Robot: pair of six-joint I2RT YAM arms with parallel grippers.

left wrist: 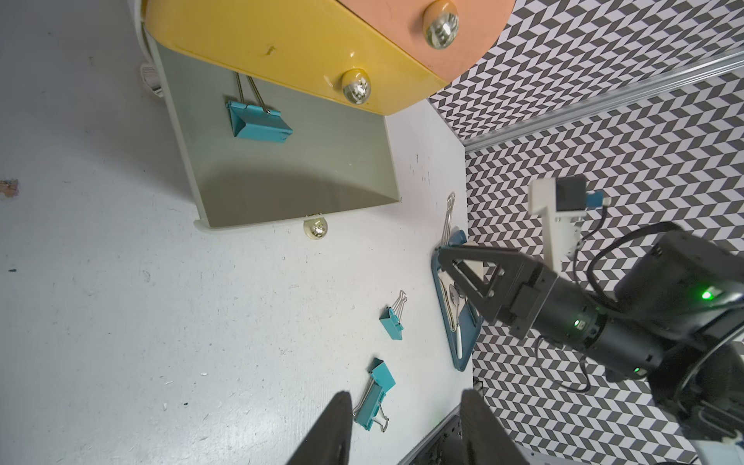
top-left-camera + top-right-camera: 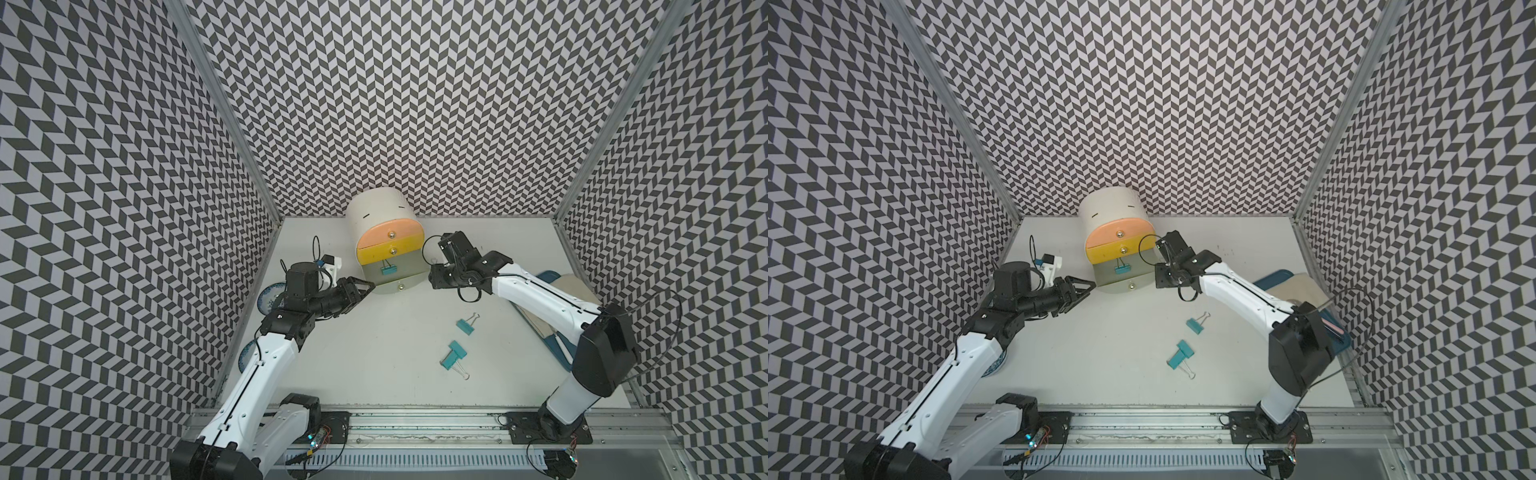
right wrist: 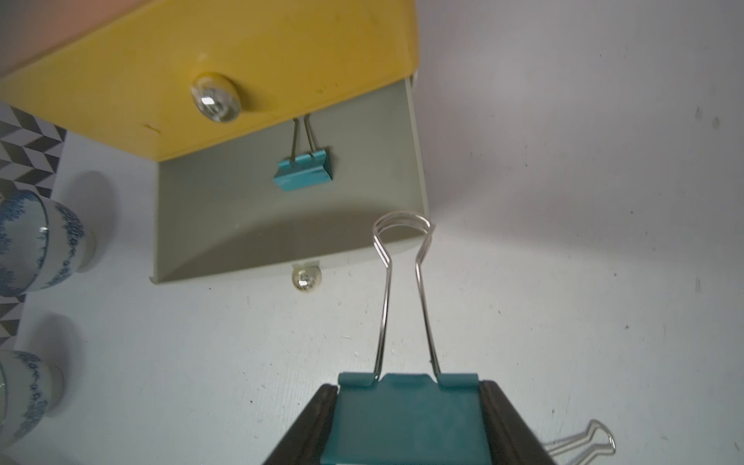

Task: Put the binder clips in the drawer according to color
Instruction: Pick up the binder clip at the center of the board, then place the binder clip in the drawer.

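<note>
Right gripper (image 3: 408, 396) is pinching a teal clip (image 3: 406, 430) by its body, hovering just in front of the open grey drawer (image 3: 225, 225), where a second clip (image 3: 304, 173) is already lying. Left gripper (image 1: 406, 426) is hanging spread and empty left of the cabinet (image 2: 376, 212). Three loose clips (image 2: 465, 325) are waiting on the table (image 2: 374, 353) to the near right, so sorting looks partly done.

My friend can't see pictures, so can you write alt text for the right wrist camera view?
The right tool grips a teal binder clip, its silver handles pointing toward the open grey drawer. A second teal clip already lies in that drawer, under the yellow drawer; two blue-patterned cups are nearby.
</note>
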